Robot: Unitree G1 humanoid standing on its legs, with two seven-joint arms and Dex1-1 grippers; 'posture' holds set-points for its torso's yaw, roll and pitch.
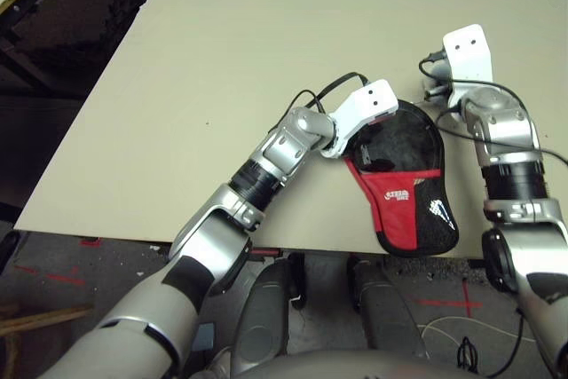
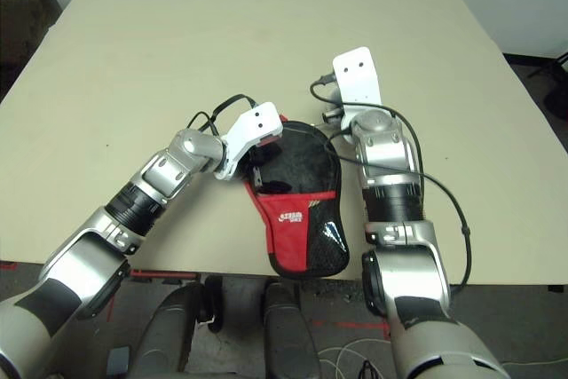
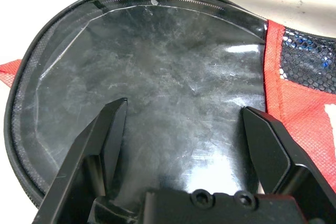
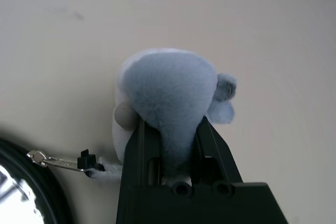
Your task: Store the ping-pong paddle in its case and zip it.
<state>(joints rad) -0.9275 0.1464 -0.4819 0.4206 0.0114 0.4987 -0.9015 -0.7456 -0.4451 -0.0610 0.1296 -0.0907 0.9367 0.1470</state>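
- The case lies flat on the table near its front edge, round end away from the robot, red panel and mesh pocket toward the robot.
- The paddle's glossy black face appears to sit inside the round end of the case, with the zipper track curving round it. The handle is hidden, so full seating cannot be confirmed.
- The left gripper hovers just above the black face with its jaws spread apart and holding nothing.
- The right gripper sits beside the far rim of the case with its jaws clenched on a small grey-blue soft lump. This lump appears tied to the zipper pull.
- Judgement: the step in hand is zipping.
- Press the left gripper down on the case to pin it to the table.
- Draw the lump along the rim, low and in line with the track, so the slider does not jam or lift the case.
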